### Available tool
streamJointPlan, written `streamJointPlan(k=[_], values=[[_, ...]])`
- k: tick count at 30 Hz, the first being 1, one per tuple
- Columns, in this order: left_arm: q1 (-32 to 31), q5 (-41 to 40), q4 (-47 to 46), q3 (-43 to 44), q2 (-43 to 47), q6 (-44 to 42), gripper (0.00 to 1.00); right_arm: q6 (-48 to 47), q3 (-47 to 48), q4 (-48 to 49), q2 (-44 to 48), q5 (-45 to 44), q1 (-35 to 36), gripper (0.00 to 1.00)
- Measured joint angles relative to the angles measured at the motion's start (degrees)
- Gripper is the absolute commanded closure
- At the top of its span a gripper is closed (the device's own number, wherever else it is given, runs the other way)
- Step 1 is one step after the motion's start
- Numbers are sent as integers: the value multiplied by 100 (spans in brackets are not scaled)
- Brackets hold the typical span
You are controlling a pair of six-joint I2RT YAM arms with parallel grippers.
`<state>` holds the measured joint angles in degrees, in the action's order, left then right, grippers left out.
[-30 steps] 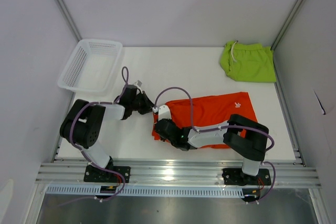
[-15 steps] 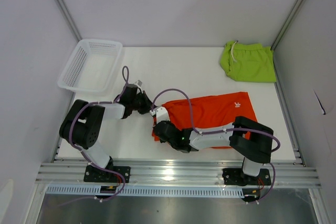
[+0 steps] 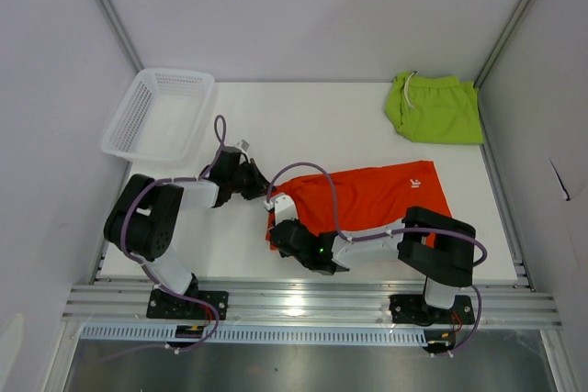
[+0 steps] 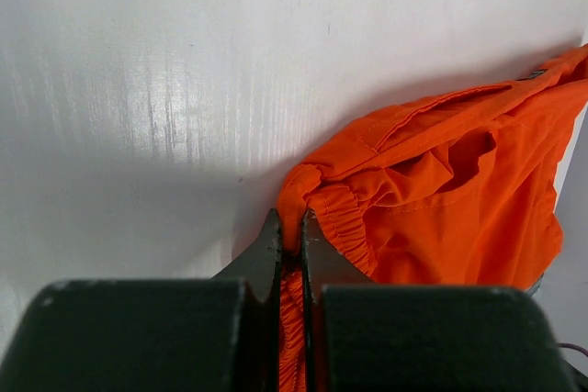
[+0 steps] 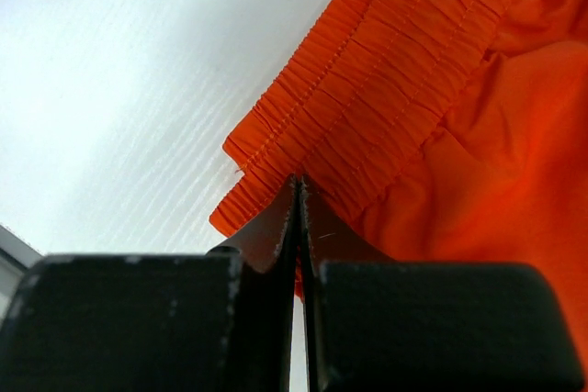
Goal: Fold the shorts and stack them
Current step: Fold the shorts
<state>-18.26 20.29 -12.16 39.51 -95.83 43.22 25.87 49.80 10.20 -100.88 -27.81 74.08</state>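
Across the white table (image 3: 312, 126), notes taken from the far end of the link, all bearings off the mesh basket (image 3: 131, 119) at the far left corner.

Orange shorts (image 3: 386, 195): biggest item on the surface. They lie right of the basket and nearer the arm bases, spread mostly flat, with the waist end turned toward the basket. Bright, thin cloth, loosely rumpled at that end. The left wrist view shows the waist corner bunched and lifted into a fold (image 4: 441, 199); the right wrist view shows the gathered elastic waistband (image 5: 367, 80) with rows of stitching.

Green shorts (image 3: 436, 109): lime, already folded into a compact pad, far to the right of the basket at about its depth, well apart from the orange pair.

Left gripper (image 3: 262, 188): between basket and orange shorts, at the waist corner. I read the jaws clenched on orange fabric, cloth pinched between the fingertips (image 4: 289, 227).

Right gripper (image 3: 280, 231): right of the basket, closer to the bases than the left one, at the near waist corner. Jaws pressed together on the waistband edge (image 5: 299, 185).

Small white logo (image 3: 415, 182): on the orange leg end farthest from the basket.

White drawstring (image 3: 407, 89): on the green pair's basket-side edge.
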Motion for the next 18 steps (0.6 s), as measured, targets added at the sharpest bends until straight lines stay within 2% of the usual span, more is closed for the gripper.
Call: streamJointPlan(k=[6,13,18], values=[[9,-55,90,61,0,-85,100,39,48,282,-175,-42,11,100],[208,-90,625,354,0,-310,100,-166,551,-304,-138,125,-48,99],[361,-439,1069,699,0,-597,100,-146,776,-651,302,656,-503,99]])
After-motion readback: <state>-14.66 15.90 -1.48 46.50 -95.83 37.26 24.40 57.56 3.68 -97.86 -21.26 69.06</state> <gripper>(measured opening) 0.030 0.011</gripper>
